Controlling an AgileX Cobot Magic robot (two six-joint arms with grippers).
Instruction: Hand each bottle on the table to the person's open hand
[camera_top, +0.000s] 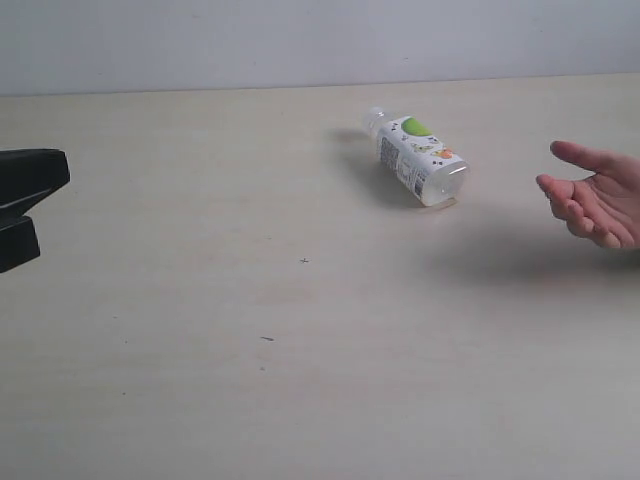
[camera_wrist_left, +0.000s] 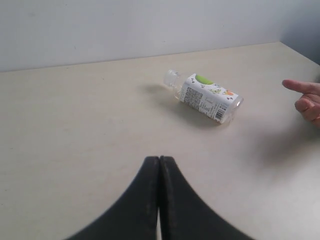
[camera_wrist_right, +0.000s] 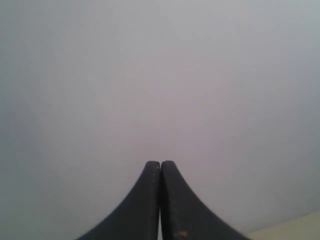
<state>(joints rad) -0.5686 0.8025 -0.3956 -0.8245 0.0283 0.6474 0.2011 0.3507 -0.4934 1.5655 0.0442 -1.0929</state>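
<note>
The left gripper (camera_wrist_left: 159, 160) is fully closed, its two black fingers pressed flat against each other with only a hairline seam between them; it holds nothing and touches nothing; in the exterior view it shows as a dark blocky shape at the left edge of the frame, well apart from everything else. The right gripper (camera_wrist_right: 160, 163) is likewise pinched tight and empty; its camera sees little beyond it but pale grey wall and a sliver of beige surface, and the exterior view does not show it.

The tabletop (camera_top: 250, 300) is wide, flat and pale beige, matte, with faint grain and a few tiny dark specks (camera_top: 303, 261) near the middle of the frame; behind it, along the top of the frame, runs a plain light grey wall (camera_top: 300, 40).

One bottle (camera_top: 415, 157) lies on its side on the tabletop in the upper right of the frame; it is small, of clear plastic and cylindrical; its label (camera_top: 410, 150) is white with a green patch, a touch of orange and fine print; its pale cap (camera_top: 374, 120) points to the upper left and its base toward the right. Near that base but apart from it, at the right edge of the frame, is the person's hand (camera_top: 600, 200), bare, palm up, fingers loosely curled, with a soft shadow on the tabletop below it.
</note>
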